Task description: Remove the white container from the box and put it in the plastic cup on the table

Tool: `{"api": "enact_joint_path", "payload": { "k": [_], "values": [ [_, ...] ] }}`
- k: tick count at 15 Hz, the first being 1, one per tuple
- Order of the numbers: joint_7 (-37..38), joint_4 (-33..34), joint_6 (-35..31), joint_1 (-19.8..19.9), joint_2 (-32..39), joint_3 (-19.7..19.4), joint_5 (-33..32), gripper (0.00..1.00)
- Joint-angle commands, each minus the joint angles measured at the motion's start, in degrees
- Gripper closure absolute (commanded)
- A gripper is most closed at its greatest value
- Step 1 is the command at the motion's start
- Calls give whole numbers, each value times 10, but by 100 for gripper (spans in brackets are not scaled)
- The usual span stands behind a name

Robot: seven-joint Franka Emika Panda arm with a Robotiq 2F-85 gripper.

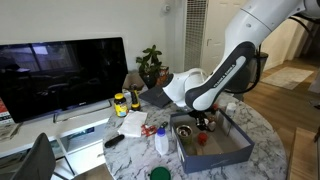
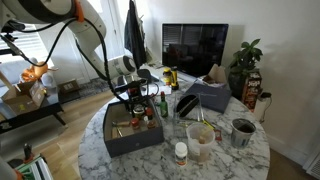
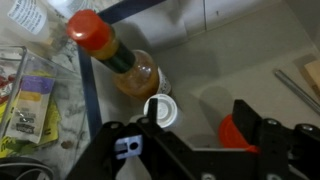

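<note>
Evidently what matters is a small sideways offset: in the wrist view the small white cylindrical container (image 3: 160,110) sits just ahead of the black Robotiq gripper (image 3: 190,128) and inside its span, but nearer the finger on the left of the picture than the one on the right. The jaws stand wide apart and hold nothing. The container shows a round, rimmed top face to the camera, so it appears to stand upright with its long axis running up toward the wrist. A descent from above would then close on its curved side, once the gripper is centred over it. It rests on the bare floor of the large, shallow, dark blue-grey open-topped box (image 3: 220,60), and its lower edge is hidden behind the gripper body. A glass sauce bottle with a red cap and orange contents (image 3: 120,62) stands upright just beside it, close enough that I cannot tell whether they touch. A red object (image 3: 232,132) lies near the right-hand finger. In an exterior view the arm reaches down into the box (image 2: 125,148), and the clear, wide-mouthed plastic cup (image 2: 200,142) stands on the marble table outside it, near the box's corner. The container itself is small but just visible in one exterior view; I cannot tell whether it shows in the other.
</note>
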State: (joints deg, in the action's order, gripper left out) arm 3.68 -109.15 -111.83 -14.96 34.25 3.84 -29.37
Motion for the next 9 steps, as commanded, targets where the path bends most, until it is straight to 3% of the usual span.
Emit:
{"api": "enact_joint_path", "payload": {
  "k": [1, 4, 5, 9],
  "values": [
    [32, 26, 2, -12, 15, -20, -36, 21],
    [35, 51, 14, -9, 32, -27, -49, 28],
    [33, 58, 17, -7, 40, -28, -48, 39],
    [29, 67, 21, -7, 60, -29, -41, 53]
  ]
}}
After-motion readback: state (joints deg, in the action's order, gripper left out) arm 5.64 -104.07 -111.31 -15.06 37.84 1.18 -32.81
